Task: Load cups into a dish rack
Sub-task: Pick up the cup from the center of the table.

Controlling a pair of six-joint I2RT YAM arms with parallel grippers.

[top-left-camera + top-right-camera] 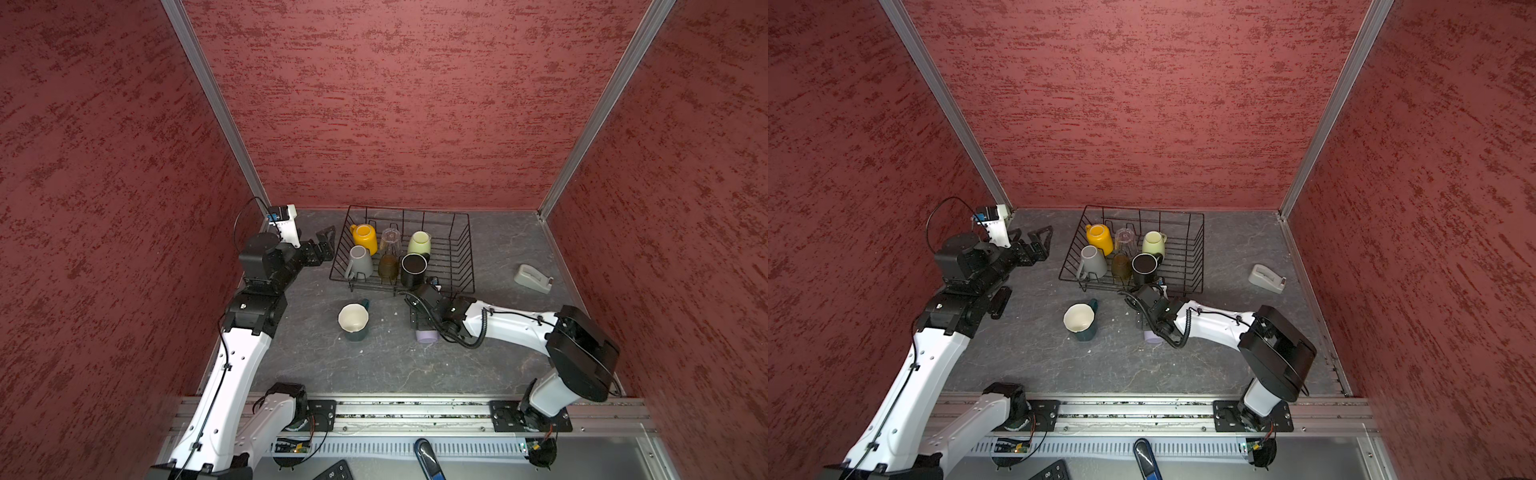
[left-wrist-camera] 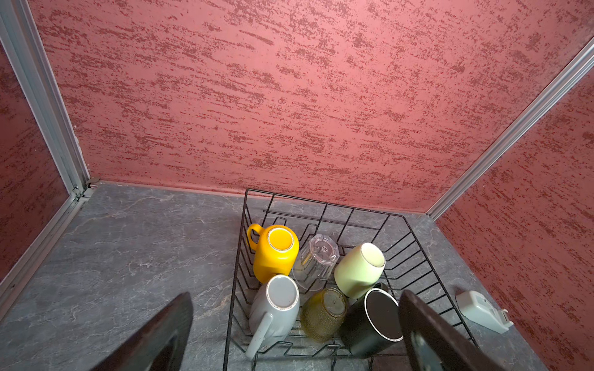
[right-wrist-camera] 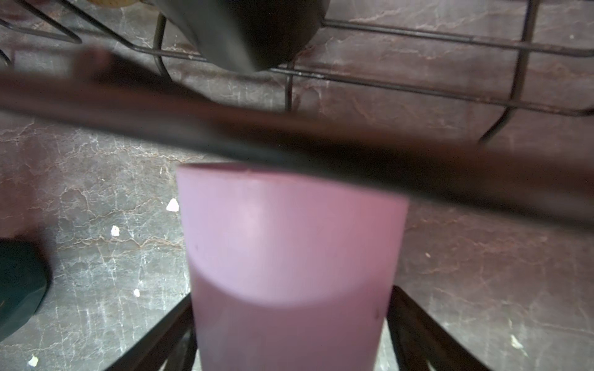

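From above, the right arm's wrist covers most of the lilac tumbler [image 1: 427,336]; only its pale lower end shows on the grey table [image 1: 311,361], just in front of the dish rack [image 1: 457,266]. The right wrist view sees it close: a blurred dark band crosses that picture and hides the tumbler's far end, and I cannot tell what the band is. There, the teal mug [image 3: 19,289] is cut off at the edge, and the black mug [image 3: 257,32] is cropped too.

The right gripper [image 3: 291,293] has its 2 fingers [image 3: 180,324] on either side of the tumbler, close against its wall. Whether they press on it or only flank it, I cannot tell.

The left gripper [image 1: 322,247] hangs beside the rack's left side, its jaws wide apart with nothing between them.

In the rack, 6 cups sit mouth down: a yellow mug [image 1: 365,237], a clear glass [image 1: 390,237] and a pale green mug [image 1: 419,243] at the back, and a grey mug [image 1: 360,262], an amber-olive glass [image 1: 388,266] and the black mug in front. The teal mug stands upright on the table, left of the tumbler. A grey tape dispenser [image 1: 532,279] lies to the right of the rack.
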